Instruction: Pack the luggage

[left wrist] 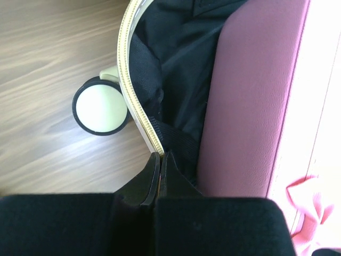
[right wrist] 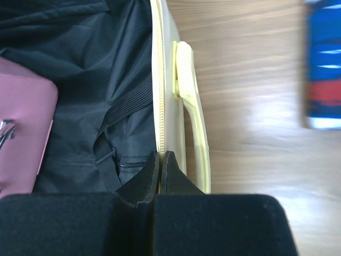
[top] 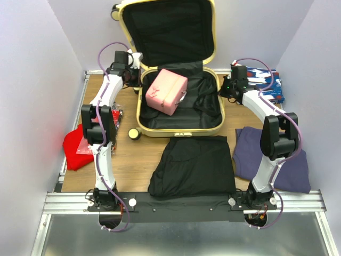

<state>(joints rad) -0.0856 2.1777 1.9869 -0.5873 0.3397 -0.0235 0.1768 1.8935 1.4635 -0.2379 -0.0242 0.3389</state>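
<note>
Luggage point(top: 178, 132) lies open at the worktop's far edge, centre.
Left gripper point(left wrist: 161, 157): fingers together at its left rim. Right gripper point(right wrist: 160, 156): together at its right rim. Pink case point(top: 167, 91) inside.

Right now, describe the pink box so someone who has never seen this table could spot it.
Find the open pale-yellow luggage at the far middle of the table. In its lower half, towards the left, a small pink box sits tilted on black lining. It is the only pink thing; outside lie a black cloth, a purple cloth and a red cloth.
</note>
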